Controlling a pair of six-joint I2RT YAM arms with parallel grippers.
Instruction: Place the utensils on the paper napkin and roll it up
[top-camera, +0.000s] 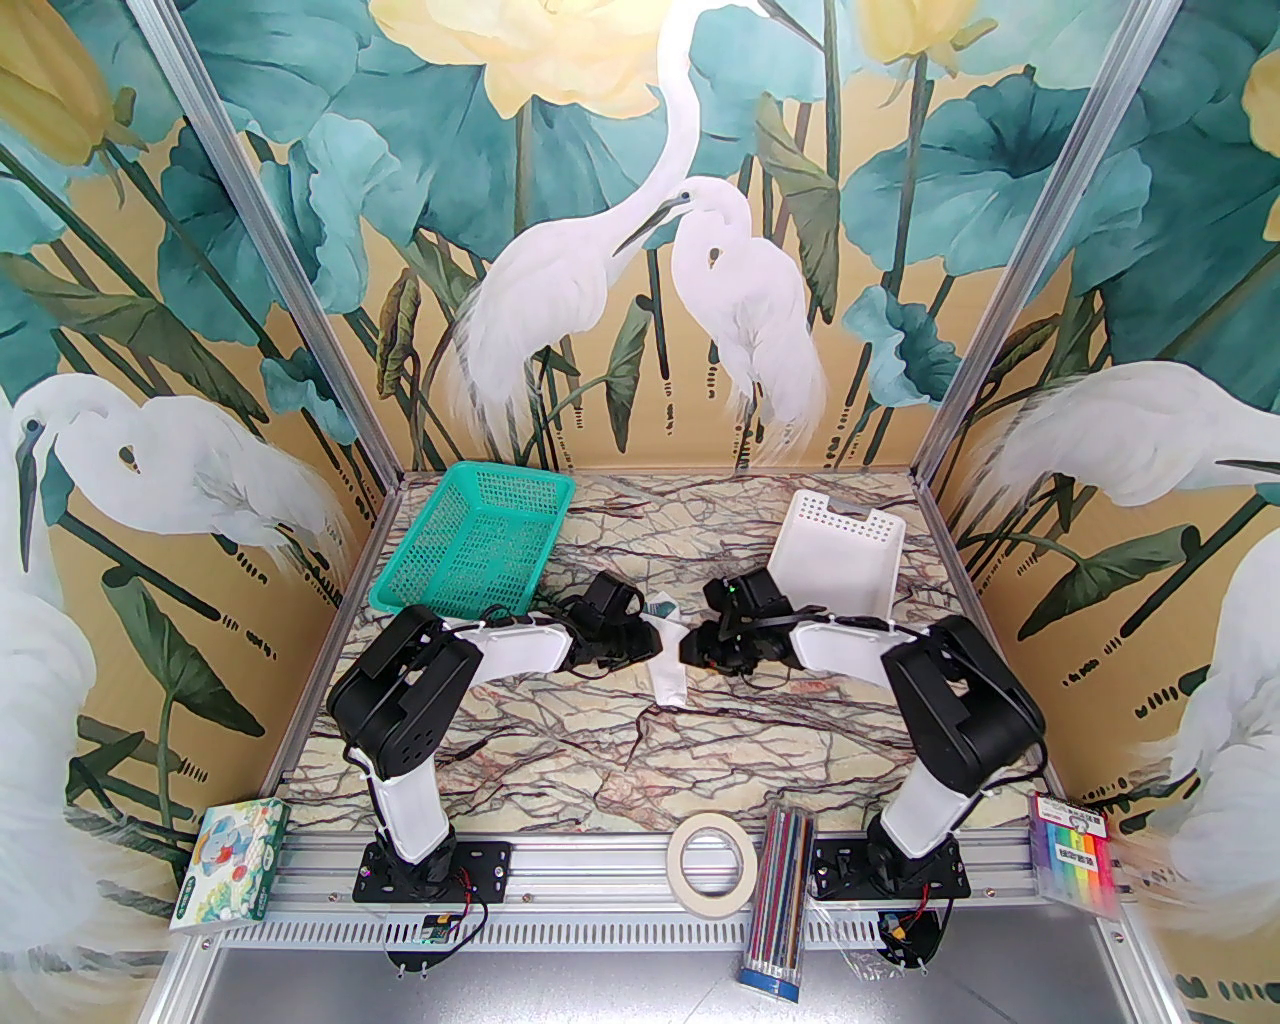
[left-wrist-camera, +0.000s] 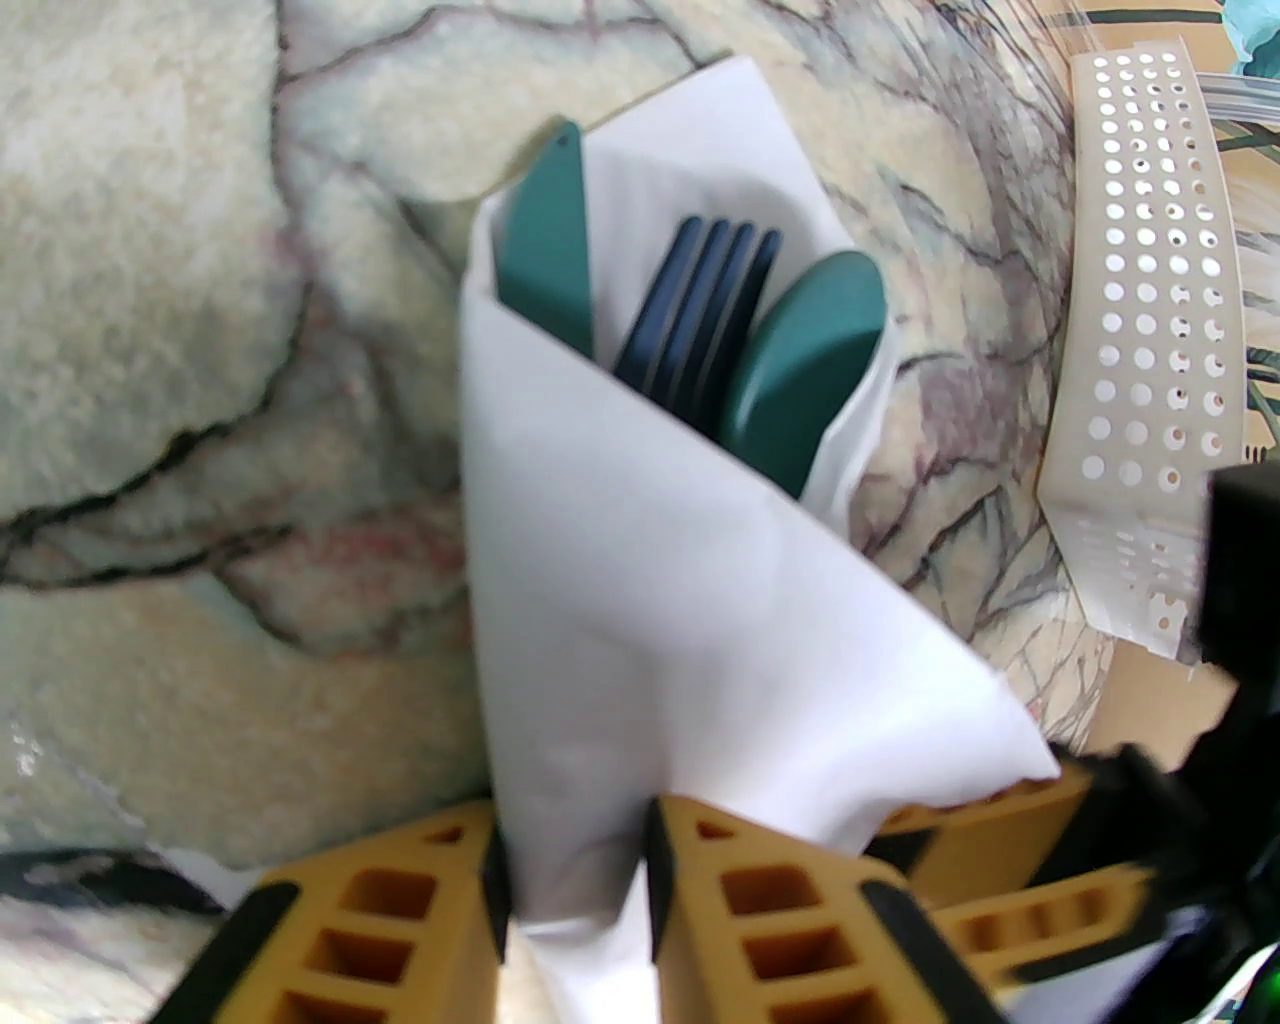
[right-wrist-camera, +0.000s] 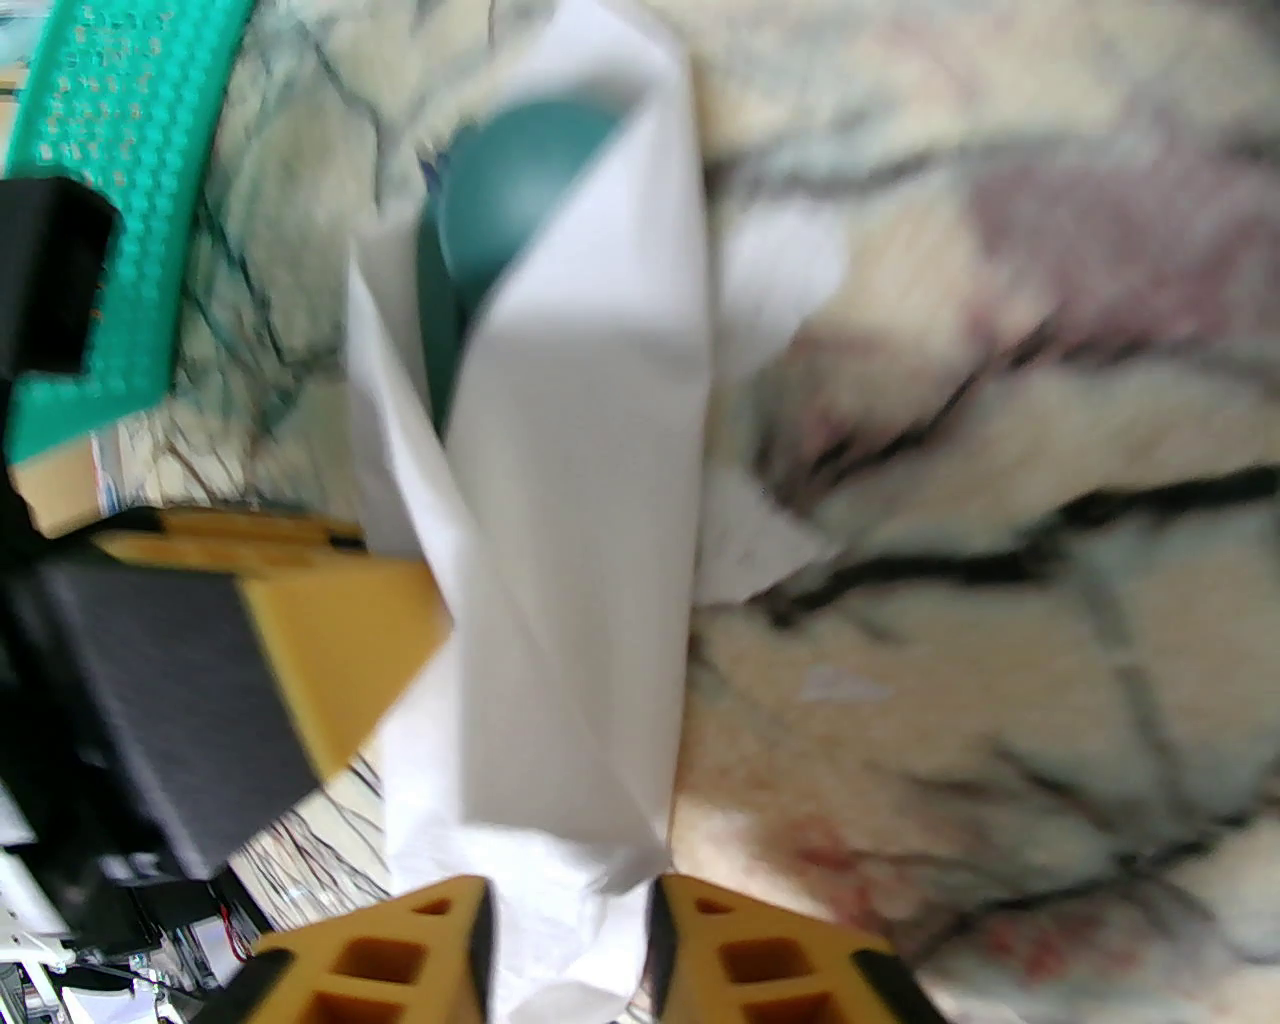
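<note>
One paper napkin (left-wrist-camera: 640, 620), rolled around the utensils (left-wrist-camera: 800, 360) with three dark ends counted at its mouth, is pinched between the left jaws. Its tail is straddled by the right jaws, and whether it is gripped cannot be told. Beyond the jaws, one green basket (top-camera: 470, 550) and one white basket (top-camera: 840, 560) are seen on the counter (top-camera: 640, 760).
</note>
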